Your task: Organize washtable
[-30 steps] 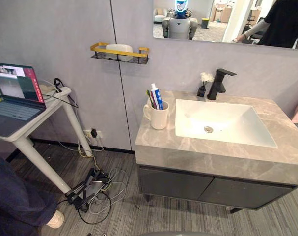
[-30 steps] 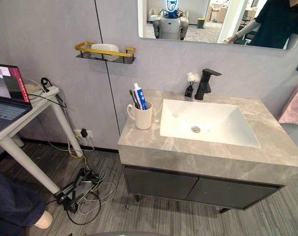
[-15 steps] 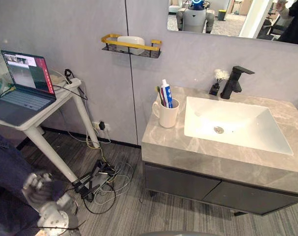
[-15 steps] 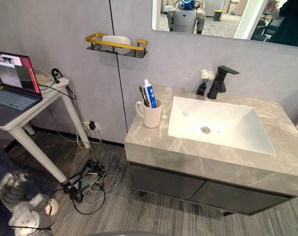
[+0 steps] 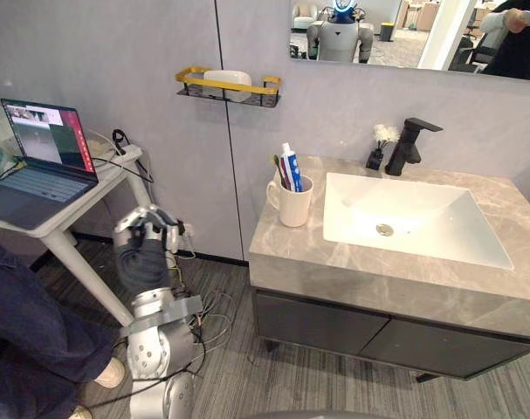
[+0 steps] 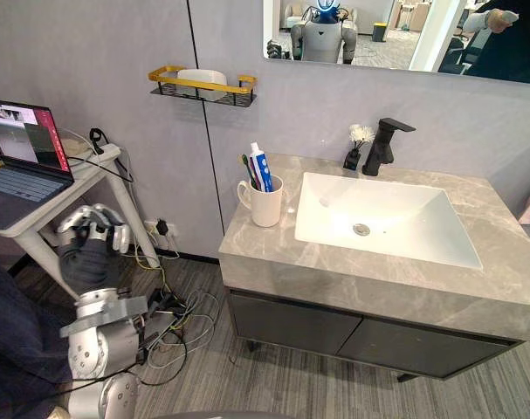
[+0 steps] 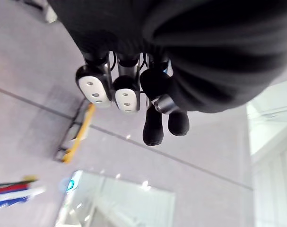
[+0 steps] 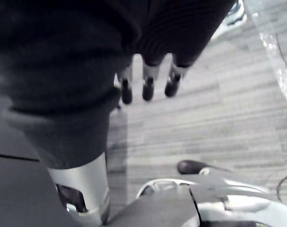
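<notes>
A white mug (image 5: pixel 292 204) stands on the left end of the grey marble countertop (image 5: pixel 334 271), holding a toothpaste tube (image 5: pixel 289 165) and a toothbrush (image 5: pixel 278 168). To its right lies the white basin (image 5: pixel 352 202), with a black faucet (image 5: pixel 409 143) and a small dark bottle with a white tuft (image 5: pixel 377 152) behind it. My left hand (image 5: pixel 144 248) is raised left of the cabinet, well short of the mug. Its fingers (image 7: pixel 119 90) are curled and hold nothing. My right hand (image 8: pixel 148 85) hangs over the floor with straight fingers, empty.
A gold-railed wall shelf (image 5: pixel 225 86) with a white dish (image 5: pixel 228 78) hangs above and left of the mug. A laptop (image 5: pixel 37 150) sits on a white table (image 5: pixel 68 214) at the left. A person's leg (image 5: pixel 24 327) is at the lower left. Cables lie on the floor.
My left arm has risen into sight at the lower left and its fingers have curled shut. The camera has shifted. The things on the counter have not moved.
</notes>
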Available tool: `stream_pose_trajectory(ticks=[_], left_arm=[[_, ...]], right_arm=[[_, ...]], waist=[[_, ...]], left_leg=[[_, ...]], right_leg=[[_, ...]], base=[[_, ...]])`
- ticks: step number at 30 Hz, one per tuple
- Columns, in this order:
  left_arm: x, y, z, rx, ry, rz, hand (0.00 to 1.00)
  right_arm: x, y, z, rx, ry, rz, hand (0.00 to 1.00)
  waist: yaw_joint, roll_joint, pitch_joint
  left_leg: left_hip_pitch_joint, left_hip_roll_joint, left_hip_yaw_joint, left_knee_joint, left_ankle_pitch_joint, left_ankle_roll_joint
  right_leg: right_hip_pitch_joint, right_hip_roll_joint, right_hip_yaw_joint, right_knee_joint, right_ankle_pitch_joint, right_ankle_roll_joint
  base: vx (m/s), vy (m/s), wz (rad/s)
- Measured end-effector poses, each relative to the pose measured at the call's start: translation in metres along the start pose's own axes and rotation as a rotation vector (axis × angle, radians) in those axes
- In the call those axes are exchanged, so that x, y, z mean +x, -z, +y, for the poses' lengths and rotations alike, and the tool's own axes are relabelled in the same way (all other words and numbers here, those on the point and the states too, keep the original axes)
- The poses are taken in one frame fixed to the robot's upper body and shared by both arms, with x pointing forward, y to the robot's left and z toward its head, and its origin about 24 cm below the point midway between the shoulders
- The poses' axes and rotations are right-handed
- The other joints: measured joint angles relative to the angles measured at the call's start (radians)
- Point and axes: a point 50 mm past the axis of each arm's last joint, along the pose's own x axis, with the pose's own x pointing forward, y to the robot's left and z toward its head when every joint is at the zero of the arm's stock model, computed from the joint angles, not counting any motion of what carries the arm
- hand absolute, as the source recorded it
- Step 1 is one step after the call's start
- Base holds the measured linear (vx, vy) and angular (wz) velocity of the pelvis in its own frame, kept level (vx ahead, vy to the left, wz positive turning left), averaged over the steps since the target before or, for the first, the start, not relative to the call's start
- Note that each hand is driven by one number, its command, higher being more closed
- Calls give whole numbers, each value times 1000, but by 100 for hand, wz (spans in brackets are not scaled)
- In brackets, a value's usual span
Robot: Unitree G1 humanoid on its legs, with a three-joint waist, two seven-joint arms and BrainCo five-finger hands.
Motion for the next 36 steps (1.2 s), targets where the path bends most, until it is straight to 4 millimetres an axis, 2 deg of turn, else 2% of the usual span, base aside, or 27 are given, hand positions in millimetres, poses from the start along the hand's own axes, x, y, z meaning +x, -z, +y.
stream_pose_trajectory(ticks=[3,4,6,7,11,14,18,20,22,24,36], left_arm=[[4,30,6,32,36,165,100],[7,46,8,62,60,244,100],[17,61,11,102,84,316,100],[24,68,16,133,95,348,100],[46,84,21,191,94,412,100],[52,94,25,229,69,463,100],[70,93,28,348,58,445,100],[74,95,31,389,53,455,100],[76,95,33,416,30,455,100],[76,95,33,437,25,447,100],[84,93,32,439,-3,426,100]], right_arm=[[2,-7,1,-50,-16,-17,0],[3,-12,3,-70,-23,-33,0],[3,-14,3,-82,-33,-40,0],[4,-17,5,-91,-48,-49,0],[4,-23,4,-97,-51,-67,0],[4,-25,5,-96,-52,-69,0],[4,-25,8,-93,-59,-66,0],[4,-25,8,-92,-59,-67,0],[4,-27,9,-91,-61,-72,0],[4,-27,9,-91,-61,-74,0],[4,-30,11,-97,-66,-88,0]], waist=[[-18,3,2],[-28,4,3],[-39,3,3],[-50,2,4],[-54,-3,9],[-76,-5,22],[-79,-17,31],[-84,-21,32],[-102,-23,34],[-103,-23,34],[-104,-28,59]], left_leg=[[-2,0,7,-2,0,0],[-3,1,14,-8,0,0],[-6,3,21,-18,1,-2],[-16,3,21,-18,1,-2],[-34,5,36,-23,2,-4],[-35,5,36,-27,3,-5],[-23,2,53,-30,3,-5],[-17,-4,67,-26,2,-4],[-18,-12,70,-21,1,-2],[-17,-15,82,-15,-6,6],[-41,-20,88,-15,-12,12]], right_leg=[[7,6,6,-30,14,-12],[6,12,16,-49,25,-14],[1,18,26,-68,33,-22],[-3,22,29,-84,41,-24],[-37,25,48,-85,45,-21],[-42,26,48,-85,50,-12],[-53,24,68,-84,52,-13],[-53,18,80,-84,52,-13],[-54,10,83,-85,52,-13],[-56,7,93,-85,53,-13],[-94,3,106,-91,80,-10]], base=[[-42,4,-10],[-40,-1,-15],[-34,-6,-13],[-13,-5,-8],[35,9,-13],[91,15,-3],[105,28,-12],[52,34,-18],[33,35,-8],[11,34,-13],[-64,2,-5]])
